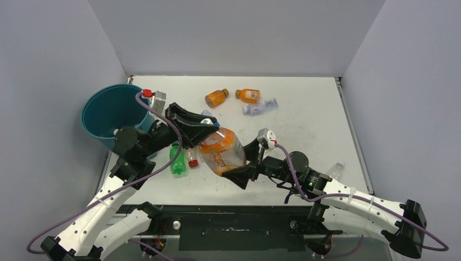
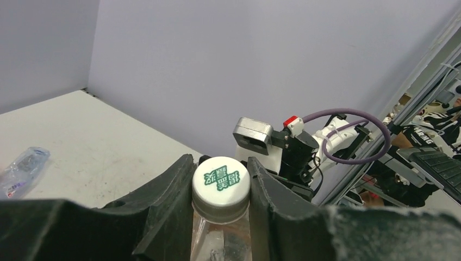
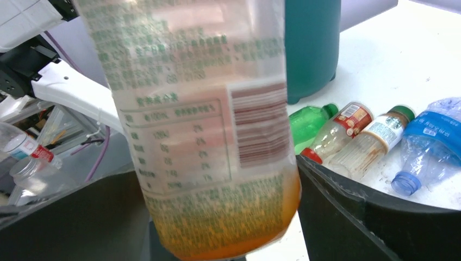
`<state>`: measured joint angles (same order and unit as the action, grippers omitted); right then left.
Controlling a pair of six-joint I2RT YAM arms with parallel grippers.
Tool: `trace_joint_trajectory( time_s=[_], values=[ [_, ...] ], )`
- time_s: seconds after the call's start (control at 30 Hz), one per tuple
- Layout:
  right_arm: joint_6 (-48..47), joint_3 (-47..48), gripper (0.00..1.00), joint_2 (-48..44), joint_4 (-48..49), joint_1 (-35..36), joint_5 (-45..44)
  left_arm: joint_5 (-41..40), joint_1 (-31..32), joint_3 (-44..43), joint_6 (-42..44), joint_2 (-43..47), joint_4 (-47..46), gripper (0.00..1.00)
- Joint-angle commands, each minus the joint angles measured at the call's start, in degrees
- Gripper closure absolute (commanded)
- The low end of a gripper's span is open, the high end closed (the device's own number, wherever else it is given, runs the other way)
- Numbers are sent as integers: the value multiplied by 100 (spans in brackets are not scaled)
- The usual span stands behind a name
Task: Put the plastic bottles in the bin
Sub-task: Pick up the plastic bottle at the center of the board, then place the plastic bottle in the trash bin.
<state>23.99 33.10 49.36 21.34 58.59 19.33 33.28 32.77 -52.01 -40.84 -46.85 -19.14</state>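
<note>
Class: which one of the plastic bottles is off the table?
The big orange-labelled bottle, held between the left gripper at its cap and the right gripper at its base; the rest lie on the table.

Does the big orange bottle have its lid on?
Lid on. A white cap with green print tops the big orange bottle, pinched by the left gripper.

L end effector (image 2: 220, 166) pinches the white, green-printed cap (image 2: 220, 184) of a bottle (image 2: 217, 242) betw. both fingers, w/ a crumpled clear bottle (image 2: 22, 169) lying far left on the surface (image 2: 98, 141).
</note>
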Motion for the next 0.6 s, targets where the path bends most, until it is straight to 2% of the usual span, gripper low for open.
trace_joint_trajectory(
  time_s=[0.0, 0.13, 0.33, 0.47, 0.57],
  values=[
    [-49, 270, 8, -138, -53, 50, -16, -137, -8, -363, 60, 47, 189, 100],
    [144, 581, 10, -309, -874, 56, -111, -797, -17, -780, 802, 204, 1117, 100],
    [303, 953, 10, -1063, -2304, 52, -910, -2172, -24, -1785, 2008, 388, 2439, 100],
    [315, 706, 10, -1766, -2593, 56, -1421, -3088, -25, -2229, 2582, 506, 2742, 100],
    [370, 474, 10, -2214, -2706, 56, -1888, -4238, -25, -2594, 2977, 488, 3082, 100]
  ],
)
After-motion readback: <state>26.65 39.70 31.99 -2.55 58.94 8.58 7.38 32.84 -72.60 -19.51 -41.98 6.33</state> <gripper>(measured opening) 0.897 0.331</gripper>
